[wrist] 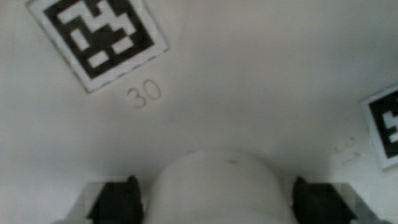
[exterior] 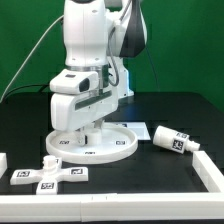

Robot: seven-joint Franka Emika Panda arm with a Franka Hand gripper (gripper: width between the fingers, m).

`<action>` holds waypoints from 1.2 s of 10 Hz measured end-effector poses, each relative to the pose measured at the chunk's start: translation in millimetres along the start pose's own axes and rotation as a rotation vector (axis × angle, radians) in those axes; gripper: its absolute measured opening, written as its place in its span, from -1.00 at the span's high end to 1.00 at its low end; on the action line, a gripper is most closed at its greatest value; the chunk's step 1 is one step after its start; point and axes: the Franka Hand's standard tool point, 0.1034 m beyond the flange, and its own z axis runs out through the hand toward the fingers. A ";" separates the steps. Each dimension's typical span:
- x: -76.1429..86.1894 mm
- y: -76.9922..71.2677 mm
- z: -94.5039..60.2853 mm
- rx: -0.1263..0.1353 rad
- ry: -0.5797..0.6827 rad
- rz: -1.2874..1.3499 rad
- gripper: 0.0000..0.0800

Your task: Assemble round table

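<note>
The large rimmed round disc [exterior: 95, 148] lies flat on the black table, with tags on its top. My gripper [exterior: 90, 131] stands straight down over its middle. In the wrist view the disc's surface [wrist: 231, 90] fills the frame, with a tag [wrist: 100, 35] and the number 30. A rounded white hub [wrist: 222, 185] rises between my dark fingers [wrist: 121, 200], and both pads sit just off its sides. The short thick cylinder leg [exterior: 170, 138] lies on its side toward the exterior view's right. The small cross-shaped foot [exterior: 52, 173] lies at the front left.
A white raised border [exterior: 130, 205] runs along the front of the black table and up its right side [exterior: 205, 165]. Another white piece [exterior: 4, 160] shows at the left edge. A green wall stands behind the arm.
</note>
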 end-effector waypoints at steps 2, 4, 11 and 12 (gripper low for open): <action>0.0 0.0 0.0 0.000 0.000 0.000 -0.01; -0.1 0.0 -0.1 0.002 -0.001 0.001 -0.01; 62.3 56.6 -57.4 0.043 -0.067 0.136 -0.01; 76.4 58.4 -58.0 0.031 -0.063 0.139 -0.01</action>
